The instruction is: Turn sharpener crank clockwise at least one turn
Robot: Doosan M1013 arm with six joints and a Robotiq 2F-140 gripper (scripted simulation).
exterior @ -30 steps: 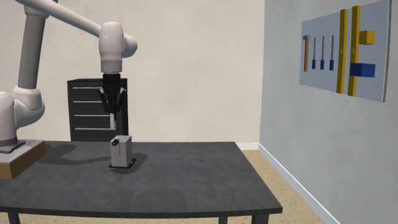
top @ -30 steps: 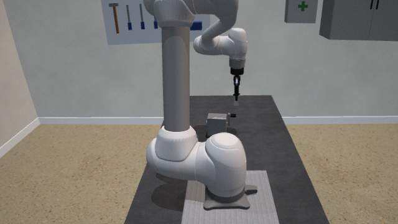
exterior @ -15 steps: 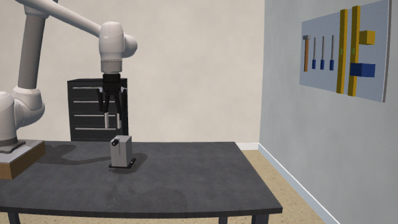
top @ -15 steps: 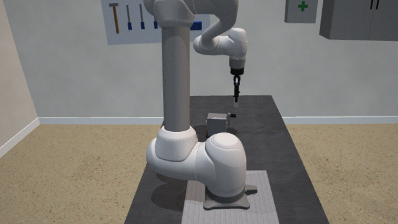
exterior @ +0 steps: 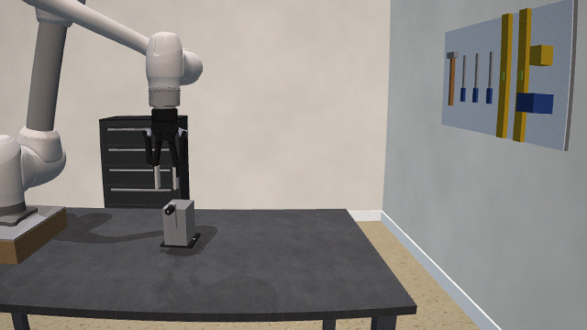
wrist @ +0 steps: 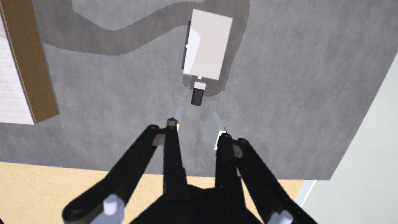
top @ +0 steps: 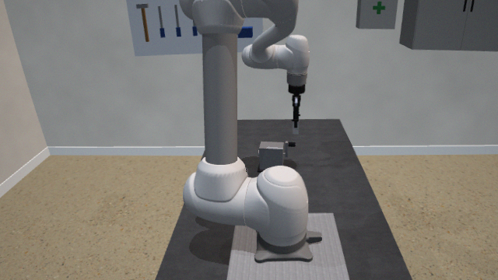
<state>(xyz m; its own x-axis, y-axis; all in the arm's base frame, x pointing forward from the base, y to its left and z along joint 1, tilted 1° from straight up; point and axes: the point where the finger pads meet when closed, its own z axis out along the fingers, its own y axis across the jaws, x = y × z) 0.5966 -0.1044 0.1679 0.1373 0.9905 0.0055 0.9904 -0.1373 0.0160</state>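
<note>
The grey box-shaped pencil sharpener (top: pixel 271 155) (exterior: pixel 179 223) (wrist: pixel 207 45) stands on the dark table (top: pixel 331 175) (exterior: pixel 275 257) (wrist: pixel 300 100). Its black crank knob (top: pixel 291 144) (exterior: pixel 170 210) (wrist: pixel 198 95) sticks out at the top of the crank end, with the crank arm pointing up. My gripper (top: pixel 296 130) (exterior: pixel 166 185) (wrist: pixel 196 116) hangs pointing straight down, a short way above the knob. Its fingers stand partly open, a little wider than the knob, with nothing between them. They do not touch the knob.
The arm's base stands on a raised wood-edged plinth (exterior: pixel 27 234) (wrist: pixel 30 60) at the table's near end. The arm's thick upright link (top: pixel 219 97) rises over its base. A black drawer cabinet (exterior: pixel 124 160) stands behind the table. A tool board (exterior: pixel 504 73) hangs on the wall.
</note>
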